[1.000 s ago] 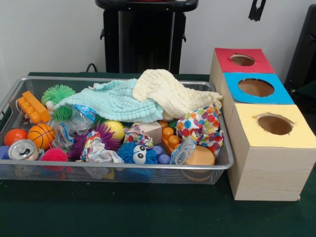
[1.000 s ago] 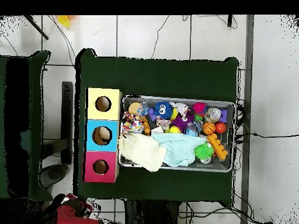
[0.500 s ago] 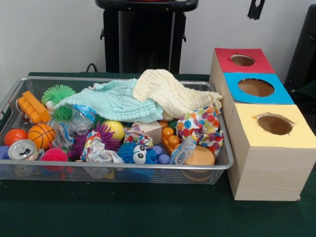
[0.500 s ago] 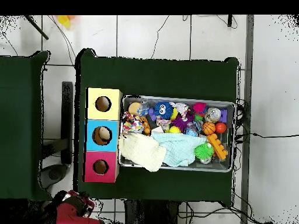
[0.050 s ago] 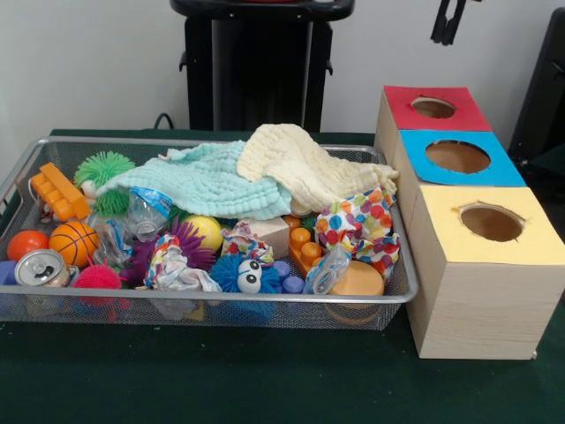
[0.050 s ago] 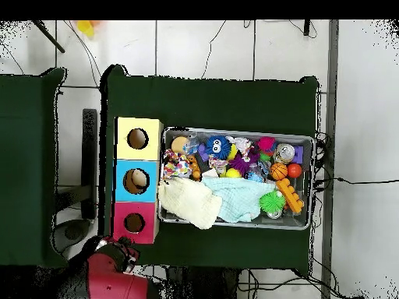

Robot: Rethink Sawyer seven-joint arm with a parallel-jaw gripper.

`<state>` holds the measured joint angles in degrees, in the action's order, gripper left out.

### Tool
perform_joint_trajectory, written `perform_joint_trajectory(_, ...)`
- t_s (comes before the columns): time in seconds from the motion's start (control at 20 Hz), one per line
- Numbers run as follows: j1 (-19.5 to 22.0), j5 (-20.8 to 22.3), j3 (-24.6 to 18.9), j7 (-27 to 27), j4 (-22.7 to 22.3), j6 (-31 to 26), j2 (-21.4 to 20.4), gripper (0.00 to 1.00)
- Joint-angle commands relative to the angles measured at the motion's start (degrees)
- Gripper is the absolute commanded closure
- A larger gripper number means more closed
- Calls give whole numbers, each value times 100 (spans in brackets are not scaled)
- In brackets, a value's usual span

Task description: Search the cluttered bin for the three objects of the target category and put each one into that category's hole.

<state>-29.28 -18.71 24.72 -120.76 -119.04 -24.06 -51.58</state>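
A wire mesh bin (image 5: 265,305) (image 6: 305,140) holds a jumble of toys. In it lie a mint cloth (image 5: 207,181) and a cream cloth (image 5: 296,159) (image 6: 189,202), a spotted cloth (image 5: 357,225), a basketball (image 5: 72,242), an orange ball (image 5: 25,243), a yellow ball (image 5: 207,231), spiky balls, orange bricks (image 5: 57,190) and a can (image 5: 40,268). Beside the bin stand three boxes with holes: red (image 5: 433,108) (image 6: 134,223), blue (image 5: 457,157) (image 6: 136,181) and yellow (image 5: 491,223) (image 6: 138,138). My gripper (image 5: 446,22) hangs high above the red box, holding nothing.
The red arm (image 6: 115,276) shows at the bottom edge of the overhead view, reaching over the table's edge near the red box. A crushed plastic bottle (image 5: 141,216) and a blue googly-eyed fuzzy toy (image 5: 243,274) lie among the clutter. Green cloth (image 5: 265,380) covers the table.
The gripper has shifted left in the front view and sits a little lower. In the overhead view the red arm has come closer to the red box. The bin's contents have not moved.
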Motion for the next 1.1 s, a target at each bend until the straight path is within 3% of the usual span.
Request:
perform_joint_trajectory(0.05,828,549,-347,-60,420,668,75,100)
perform_joint_trajectory(0.6,1892,1260,-867,349,509,954,-83,100)
perform_joint_trajectory(1.1,3051,1946,-1754,712,614,963,-288,100)
